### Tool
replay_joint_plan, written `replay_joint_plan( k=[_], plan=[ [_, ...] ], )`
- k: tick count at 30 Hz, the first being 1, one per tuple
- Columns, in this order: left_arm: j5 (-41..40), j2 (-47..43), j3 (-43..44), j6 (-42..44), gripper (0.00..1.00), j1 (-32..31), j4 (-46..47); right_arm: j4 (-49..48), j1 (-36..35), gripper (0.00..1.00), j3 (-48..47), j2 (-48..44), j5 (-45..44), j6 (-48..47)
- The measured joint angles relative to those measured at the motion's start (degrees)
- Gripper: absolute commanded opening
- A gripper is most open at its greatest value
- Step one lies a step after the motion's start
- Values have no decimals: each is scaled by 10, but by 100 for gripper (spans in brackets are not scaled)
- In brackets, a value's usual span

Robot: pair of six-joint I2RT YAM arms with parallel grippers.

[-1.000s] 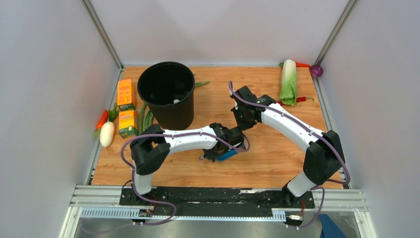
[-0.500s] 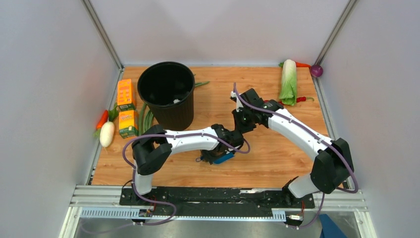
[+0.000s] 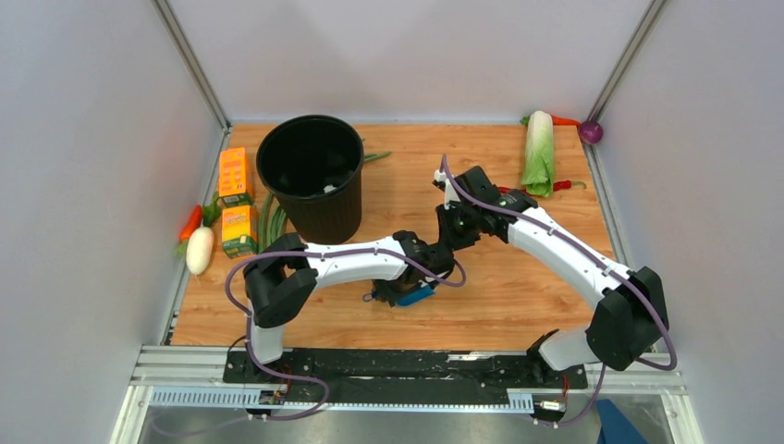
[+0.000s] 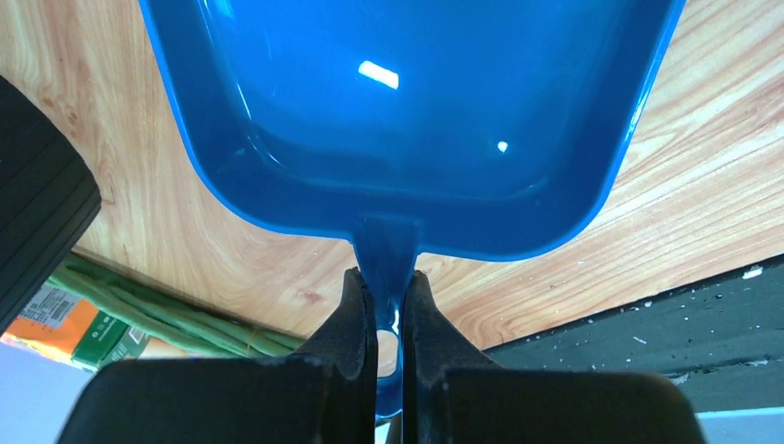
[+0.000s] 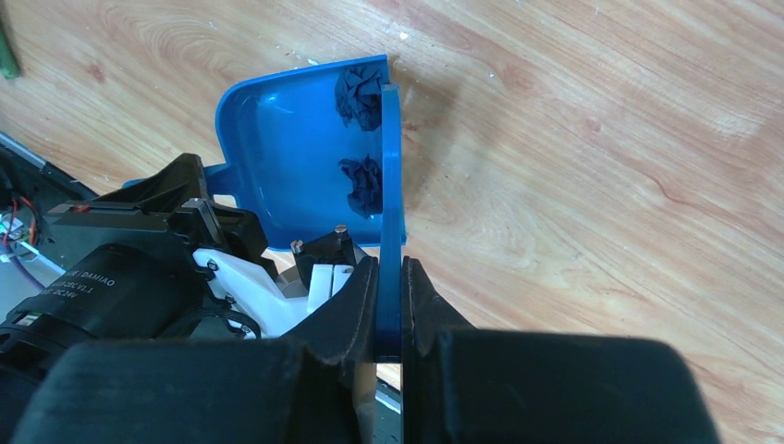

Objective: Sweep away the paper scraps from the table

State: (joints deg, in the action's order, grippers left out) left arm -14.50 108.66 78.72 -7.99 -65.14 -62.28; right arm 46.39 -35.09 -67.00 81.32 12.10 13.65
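Note:
My left gripper (image 4: 388, 277) is shut on the handle of a blue dustpan (image 4: 407, 102), which is held low over the table (image 3: 518, 296) near its middle. In the top view only a corner of the dustpan (image 3: 418, 294) shows under the left gripper (image 3: 405, 282). My right gripper (image 5: 390, 264) is shut on the thin blue handle of the hand brush (image 5: 390, 176), seen edge-on at the dustpan's open side. Two dark navy paper scraps (image 5: 356, 92) (image 5: 362, 185) lie inside the dustpan (image 5: 277, 139). The brush bristles are hidden. The right gripper (image 3: 455, 225) hangs just behind the left one.
A black bin (image 3: 312, 176) stands at the back left, with two orange cartons (image 3: 235, 176), green beans (image 3: 269, 220) and a white radish (image 3: 199, 250) to its left. Cabbage (image 3: 538, 153) and a purple onion (image 3: 591, 132) lie at the back right. A black rail (image 3: 398, 365) runs along the near edge.
The right arm's elbow has swung to the right and its gripper has come slightly nearer to the left one. The left gripper with the dustpan has shifted a little left.

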Motion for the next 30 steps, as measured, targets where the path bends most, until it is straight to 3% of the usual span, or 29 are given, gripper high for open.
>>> replay_joint_plan(
  k=[21, 30],
  plan=[
    [-24, -72, 5, -13, 0, 0, -16, 30, 1, 0, -66, -19, 30, 28],
    [-23, -96, -37, -27, 0, 0, 52, 44, 1, 0, -80, -20, 26, 38]
  ],
)
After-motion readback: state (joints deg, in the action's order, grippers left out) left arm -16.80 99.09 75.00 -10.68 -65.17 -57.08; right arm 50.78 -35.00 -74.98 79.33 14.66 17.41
